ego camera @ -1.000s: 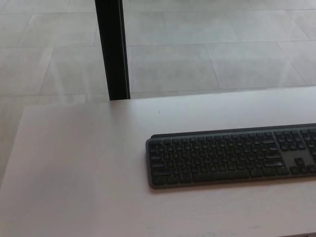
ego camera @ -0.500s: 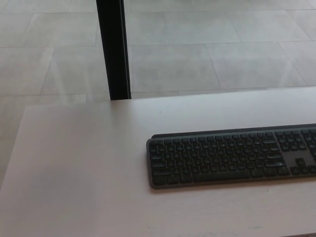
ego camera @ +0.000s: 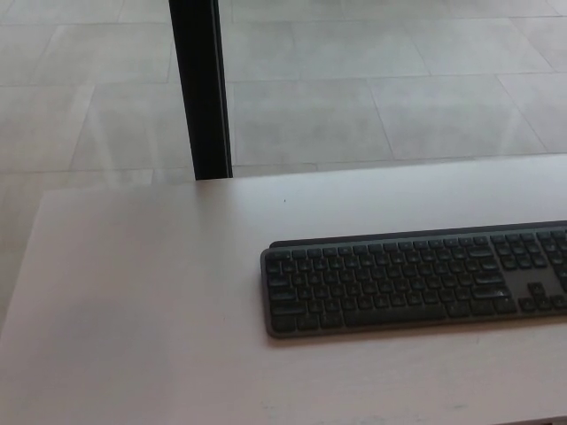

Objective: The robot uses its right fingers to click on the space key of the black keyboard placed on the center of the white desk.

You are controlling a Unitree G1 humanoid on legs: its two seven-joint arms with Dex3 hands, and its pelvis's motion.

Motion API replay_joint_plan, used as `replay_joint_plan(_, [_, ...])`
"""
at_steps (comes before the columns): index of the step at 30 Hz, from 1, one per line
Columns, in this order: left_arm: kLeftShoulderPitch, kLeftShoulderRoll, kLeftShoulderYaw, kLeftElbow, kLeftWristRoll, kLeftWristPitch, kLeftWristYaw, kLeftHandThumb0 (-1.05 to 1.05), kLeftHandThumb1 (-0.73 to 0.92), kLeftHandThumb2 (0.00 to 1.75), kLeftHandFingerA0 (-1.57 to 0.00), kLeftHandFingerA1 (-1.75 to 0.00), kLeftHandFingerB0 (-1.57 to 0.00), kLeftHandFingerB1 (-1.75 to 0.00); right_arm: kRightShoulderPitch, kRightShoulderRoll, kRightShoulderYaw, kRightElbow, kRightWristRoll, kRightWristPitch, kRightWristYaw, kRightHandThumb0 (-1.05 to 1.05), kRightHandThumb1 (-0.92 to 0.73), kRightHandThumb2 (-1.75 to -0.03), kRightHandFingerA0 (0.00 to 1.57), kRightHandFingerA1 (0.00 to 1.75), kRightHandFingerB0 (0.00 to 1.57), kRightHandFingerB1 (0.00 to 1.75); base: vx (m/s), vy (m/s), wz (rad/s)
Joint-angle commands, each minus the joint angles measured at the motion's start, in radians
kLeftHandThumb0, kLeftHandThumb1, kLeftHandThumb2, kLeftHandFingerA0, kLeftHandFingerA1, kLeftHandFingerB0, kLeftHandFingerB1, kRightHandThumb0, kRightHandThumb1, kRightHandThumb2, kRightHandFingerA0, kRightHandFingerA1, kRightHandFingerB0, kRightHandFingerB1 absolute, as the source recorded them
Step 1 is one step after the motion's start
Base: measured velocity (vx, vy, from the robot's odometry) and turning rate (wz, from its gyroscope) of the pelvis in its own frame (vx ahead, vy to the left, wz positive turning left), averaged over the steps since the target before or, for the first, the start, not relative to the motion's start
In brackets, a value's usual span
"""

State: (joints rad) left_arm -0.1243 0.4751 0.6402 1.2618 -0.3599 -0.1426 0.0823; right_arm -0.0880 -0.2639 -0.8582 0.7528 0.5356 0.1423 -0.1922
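Observation:
A black keyboard [ego camera: 415,278] lies flat on the white desk [ego camera: 151,301], on the right half of the head view, its right end cut off by the picture's edge. Its space key [ego camera: 383,317] is the long key in the front row. No part of the robot shows: neither hand nor arm is in the picture.
A black vertical post [ego camera: 201,88] stands behind the desk's far edge at upper left. Beyond the desk is a grey tiled floor [ego camera: 372,80]. The desk's left edge runs down the left side of the picture.
The picture has shifted by a few pixels, so the camera moved slightly. The keyboard and desk stay as they were.

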Motion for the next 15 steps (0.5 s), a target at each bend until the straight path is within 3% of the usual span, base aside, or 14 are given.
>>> replay_joint_plan(1, [0.005, 0.021, 0.005, 0.001, -0.007, -0.013, -0.003, -0.46, 0.58, 0.57, -0.74, -0.75, -0.75, -0.59, 0.007, 0.01, 0.001, -0.025, 0.029, 0.009, -0.003, -0.34, -0.33, -0.71, 0.78, 0.84, 0.74, 0.8, 0.0, 0.0, 0.0])
replay_joint_plan(3, [0.001, 0.02, 0.004, 0.003, -0.004, -0.013, 0.004, -0.46, 0.58, 0.57, -0.76, -0.77, -0.76, -0.59, 0.014, 0.013, 0.006, -0.046, 0.028, 0.018, -0.012, -0.34, -0.34, -0.72, 0.77, 0.83, 0.73, 0.79, 0.0, 0.0, 0.0])
replay_joint_plan(4, [0.0, 0.021, 0.002, 0.006, -0.002, -0.008, 0.008, -0.46, 0.58, 0.57, -0.78, -0.76, -0.75, -0.59, 0.015, 0.003, 0.009, -0.027, 0.025, 0.015, 0.004, -0.34, -0.37, -0.71, 0.67, 0.78, 0.72, 0.77, 0.0, 0.0, 0.0])
replay_joint_plan(10, [0.009, 0.02, 0.007, 0.003, -0.007, -0.02, -0.002, -0.48, 0.57, 0.57, -0.78, -0.74, -0.74, -0.59, 0.021, -0.003, 0.022, -0.008, 0.018, 0.006, -0.016, -0.36, -0.36, -0.7, 0.72, 0.8, 0.82, 0.8, 0.0, 0.0, 0.0])
replay_joint_plan(15, [0.009, 0.023, -0.007, 0.006, 0.009, -0.022, 0.007, -0.48, 0.58, 0.57, -0.78, -0.76, -0.76, -0.59, 0.03, 0.013, 0.01, -0.052, 0.05, 0.027, -0.011, -0.32, -0.35, -0.75, 0.71, 0.81, 0.78, 0.84, 0.0, 0.0, 0.0])
